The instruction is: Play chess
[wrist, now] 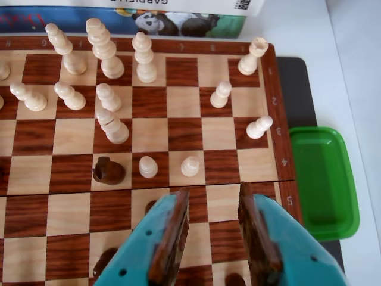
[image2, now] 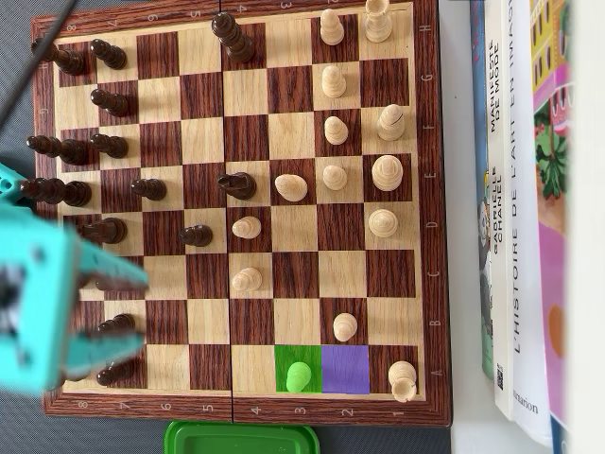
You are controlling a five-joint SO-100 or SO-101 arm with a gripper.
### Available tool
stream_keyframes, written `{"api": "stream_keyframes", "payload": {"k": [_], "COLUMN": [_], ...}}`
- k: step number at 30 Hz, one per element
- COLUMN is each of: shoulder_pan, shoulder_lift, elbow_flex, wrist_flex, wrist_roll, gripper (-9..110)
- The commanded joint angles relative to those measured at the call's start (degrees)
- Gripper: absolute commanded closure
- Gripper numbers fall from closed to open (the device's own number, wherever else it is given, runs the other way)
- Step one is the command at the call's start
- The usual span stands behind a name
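Note:
A wooden chessboard (wrist: 184, 134) (image2: 296, 274) carries pale pieces on its far rows in the wrist view and dark pieces near me. My teal gripper (wrist: 212, 196) (image2: 140, 314) hovers mostly shut over the dark side near the board's edge, with only bare squares between its brown pads (wrist: 171, 235). In the overhead view a pale pawn (image2: 299, 375) (wrist: 259, 127) stands on a green-tinted square, beside a purple-tinted empty square (image2: 346, 369). A dark knight (wrist: 109, 171) (image2: 236, 184) sits mid-board next to two pale pawns (wrist: 148, 167) (wrist: 190, 166).
A green plastic tray (wrist: 324, 179) (image2: 241, 440) lies just off the board's edge near the gripper. Books (image2: 525, 208) are stacked along the pale side, one with a panda cover (wrist: 172, 24). A pale rook (wrist: 253, 56) (image2: 402, 378) occupies the corner.

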Motion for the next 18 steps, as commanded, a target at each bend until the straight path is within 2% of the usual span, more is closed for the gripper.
{"api": "stream_keyframes", "payload": {"k": [1,14,18], "shoulder_pan": [-1.85,-5.27,-6.33], "shoulder_lift": [6.94,22.06,25.14], "elbow_flex": [5.27,21.8,26.19], "wrist_flex": [-6.5,-29.71,-37.79], "wrist_roll": [0.35,0.53,5.1], "gripper": [88,88,88]}}
